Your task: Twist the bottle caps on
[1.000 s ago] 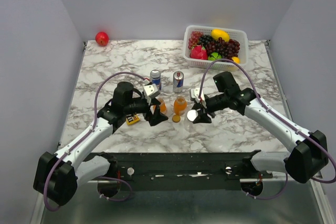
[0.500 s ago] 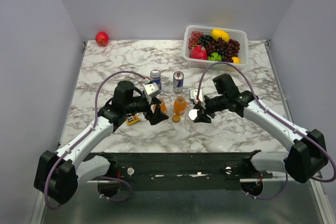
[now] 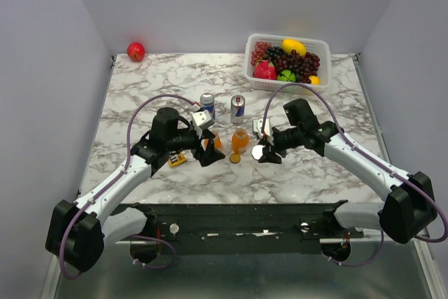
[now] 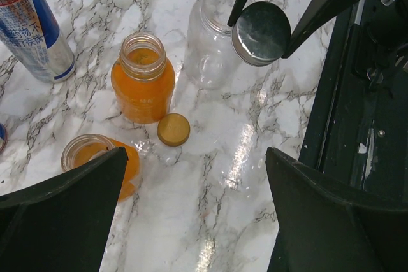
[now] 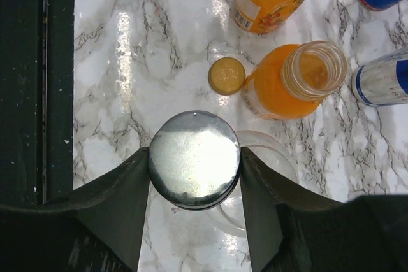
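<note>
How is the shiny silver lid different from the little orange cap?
The silver lid is bigger and grey; the orange cap is small and golden. The silver lid is held in the right gripper; the orange cap lies loose on the table. Both are round and not screwed on.

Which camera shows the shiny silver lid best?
The right wrist view: the silver lid fills the middle, face-on, held in the right gripper by the glass jar. The left wrist view shows it smaller, near the top; the top view, just a tiny glint.
</note>
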Robot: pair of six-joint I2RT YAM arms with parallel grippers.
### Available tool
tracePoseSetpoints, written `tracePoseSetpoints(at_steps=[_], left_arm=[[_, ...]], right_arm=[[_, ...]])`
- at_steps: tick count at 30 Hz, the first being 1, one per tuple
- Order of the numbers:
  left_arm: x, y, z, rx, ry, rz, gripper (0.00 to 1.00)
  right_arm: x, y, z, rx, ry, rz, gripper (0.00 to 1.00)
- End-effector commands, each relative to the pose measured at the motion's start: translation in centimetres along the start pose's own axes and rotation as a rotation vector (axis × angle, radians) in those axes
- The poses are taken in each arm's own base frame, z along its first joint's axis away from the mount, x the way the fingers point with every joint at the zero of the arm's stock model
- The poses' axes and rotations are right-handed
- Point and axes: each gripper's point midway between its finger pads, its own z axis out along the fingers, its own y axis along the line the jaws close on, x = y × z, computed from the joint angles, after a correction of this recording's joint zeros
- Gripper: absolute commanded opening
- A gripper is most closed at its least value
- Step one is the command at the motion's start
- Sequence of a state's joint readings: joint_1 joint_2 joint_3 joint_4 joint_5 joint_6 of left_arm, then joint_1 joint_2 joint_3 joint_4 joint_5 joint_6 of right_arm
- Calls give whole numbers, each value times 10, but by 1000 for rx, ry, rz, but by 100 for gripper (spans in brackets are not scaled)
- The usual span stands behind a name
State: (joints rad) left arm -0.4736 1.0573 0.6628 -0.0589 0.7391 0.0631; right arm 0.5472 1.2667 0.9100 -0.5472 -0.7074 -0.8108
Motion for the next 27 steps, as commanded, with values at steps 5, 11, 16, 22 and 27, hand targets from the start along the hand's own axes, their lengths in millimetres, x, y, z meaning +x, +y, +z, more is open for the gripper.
tracePoseSetpoints(at_steps=[5, 11, 16, 22, 27], left_arm=[[-12, -4, 3, 34, -34, 19, 99], [-12, -5, 3, 40, -30, 12, 99], [-10, -6, 2, 41, -26, 11, 99], [-13, -6, 4, 45, -35, 10, 99], [-12, -5, 4, 45, -30, 7, 99]], right_arm=[[-15, -7, -19, 51, -24, -1, 53], [-14, -16, -25, 85, -34, 25, 52], [-10, -36, -38, 152, -34, 50, 52], [-1, -35, -35, 144, -23, 61, 53], [2, -36, -32, 145, -20, 70, 53]])
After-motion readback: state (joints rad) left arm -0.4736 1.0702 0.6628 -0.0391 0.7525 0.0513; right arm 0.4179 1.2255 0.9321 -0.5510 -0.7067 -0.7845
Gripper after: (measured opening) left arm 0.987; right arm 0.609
